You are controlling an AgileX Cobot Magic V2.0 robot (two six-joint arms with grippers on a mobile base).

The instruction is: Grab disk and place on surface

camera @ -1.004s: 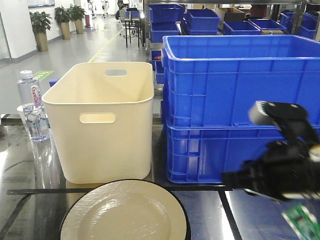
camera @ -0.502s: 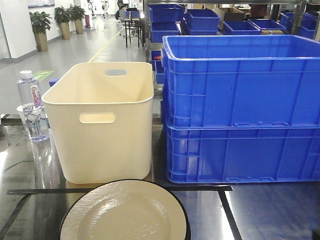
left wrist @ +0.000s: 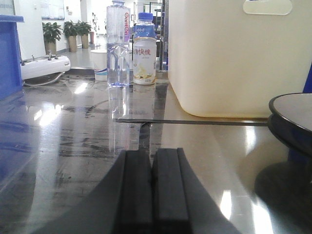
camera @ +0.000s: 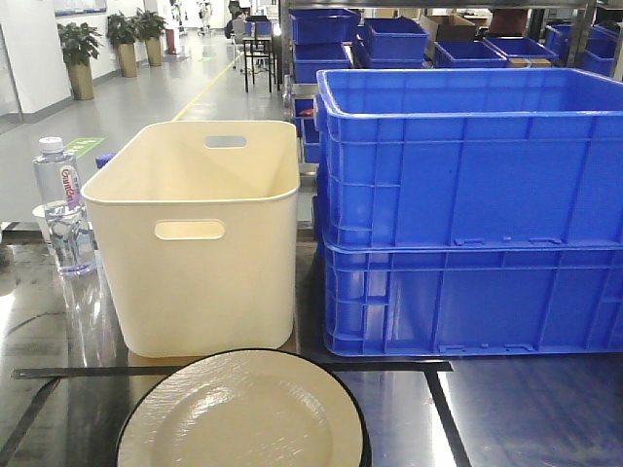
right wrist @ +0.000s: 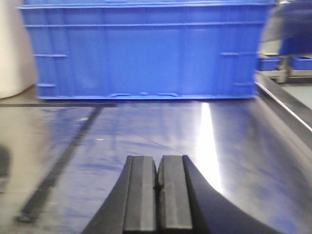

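Right arm gone from the front view's lower right, where it sat a second ago with a green board just under it; a last bit of it still showed in the corner half a second ago. Nothing else shifted.

Near: left gripper (left wrist: 152,190) at bottom centre of its wrist view, pads pressed together, nothing between them, well above the surface (left wrist: 73,146). Right gripper (right wrist: 158,195) at bottom centre of its own view, also closed and empty, over the glossy top, a black tape line (right wrist: 58,165) running up at left. That view is slightly blurred.

Middle: disk (camera: 243,413), a cream plate with black rim, sits bottom centre of the front view on the dark top, inside the tape lines. In the left wrist view its rim shows at right edge, mid height, seemingly raised on a dark base; hard to tell.

Far: cream bin (camera: 200,233) centre left, stacked blue crates (camera: 467,204) at right, water bottle (camera: 60,209) at left edge; a second bottle with white label (left wrist: 144,51) beside it in the left wrist view. Hallway with plants behind.

Step, as a judgement: either reach not yet begun or disk already placed; with both grippers empty and the disk untouched, reach looks pending. Next move calls for opening one gripper, likely the left as the disk shows in its view, approaching the rim edge-on and pinching it; thin glossy rim may slip.
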